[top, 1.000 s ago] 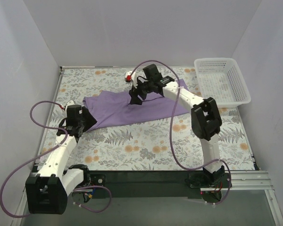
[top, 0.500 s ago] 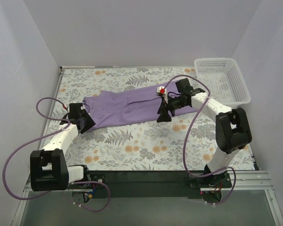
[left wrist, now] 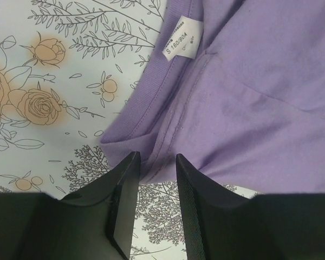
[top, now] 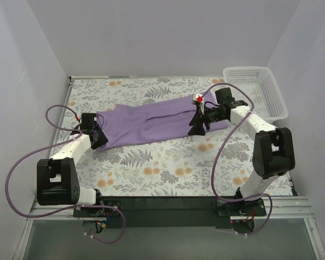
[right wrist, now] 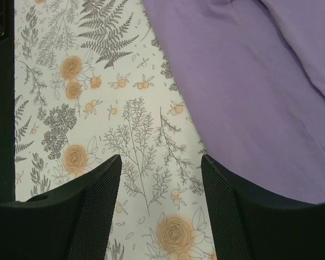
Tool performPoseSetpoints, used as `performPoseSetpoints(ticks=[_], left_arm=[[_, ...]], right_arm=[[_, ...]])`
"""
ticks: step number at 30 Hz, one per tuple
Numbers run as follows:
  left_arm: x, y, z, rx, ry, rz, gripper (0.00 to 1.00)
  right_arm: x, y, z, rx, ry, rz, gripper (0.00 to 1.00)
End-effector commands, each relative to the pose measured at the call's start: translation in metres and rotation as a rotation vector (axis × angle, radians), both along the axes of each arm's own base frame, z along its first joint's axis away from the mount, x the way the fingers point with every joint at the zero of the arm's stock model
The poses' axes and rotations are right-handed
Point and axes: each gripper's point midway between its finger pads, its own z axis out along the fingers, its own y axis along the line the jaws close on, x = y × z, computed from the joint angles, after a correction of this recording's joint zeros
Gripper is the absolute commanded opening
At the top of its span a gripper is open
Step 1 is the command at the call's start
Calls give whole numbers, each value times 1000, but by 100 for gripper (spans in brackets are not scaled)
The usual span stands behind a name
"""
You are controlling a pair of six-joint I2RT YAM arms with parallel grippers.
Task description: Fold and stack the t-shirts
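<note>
Looking down from the top camera, the lavender t-shirt is spread out flat across the middle of the flowery table cover, running from the left arm over toward the right arm. The white basket sits off in the far right corner, close beside the shirt's right end.

Left gripper is parked right at the shirt's left end, near the collar. You can read the little white neck label in the wrist cam. Its fingers are only a narrow slot apart, and the shirt's near edge lies in that slot, with bare table cover showing through the gap just below it. The fabric looks flat there, not bunched up, so I honestly can't tell if it's pinching anything.

Right gripper is at the near edge of the shirt's right half, jaws spread wide, with nothing between them but the floral print. The purple cloth edge runs just beside its right-hand finger in the wrist view. It's holding nothing.
</note>
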Motion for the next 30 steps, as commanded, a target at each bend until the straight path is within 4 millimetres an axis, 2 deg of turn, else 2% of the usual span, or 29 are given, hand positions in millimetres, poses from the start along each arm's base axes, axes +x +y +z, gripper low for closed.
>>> performPoseSetpoints(ticks=[1, 2, 4, 5, 7, 8, 11, 15, 20, 25, 30], left_arm=[[7, 4, 9, 21, -10, -11, 31], [8, 4, 9, 20, -2, -13, 30], [7, 4, 7, 24, 14, -16, 20], [6, 5, 6, 27, 20, -14, 1], [7, 8, 8, 38, 16, -5, 0], [8, 9, 11, 43, 4, -1, 0], [7, 8, 15, 41, -11, -5, 0], [6, 5, 18, 31, -23, -17, 0], [6, 8, 28, 49, -54, -13, 0], [5, 16, 32, 78, -60, 9, 0], [6, 15, 31, 75, -57, 0, 0]], right_arm=[[4, -13, 11, 23, -8, -32, 67], [10, -22, 10, 12, -11, -65, 66], [25, -40, 6, -49, -11, -151, 65], [36, -56, 4, -73, -12, -214, 61], [49, -80, -1, -128, 14, -328, 57], [58, -101, -6, -142, 24, -401, 55], [65, -138, -22, -213, 52, -541, 55], [64, -156, -37, -288, 71, -650, 57], [78, -183, -44, -375, 32, -825, 62], [91, -204, -63, -446, 57, -977, 65], [103, -202, -69, -410, 53, -1016, 65]])
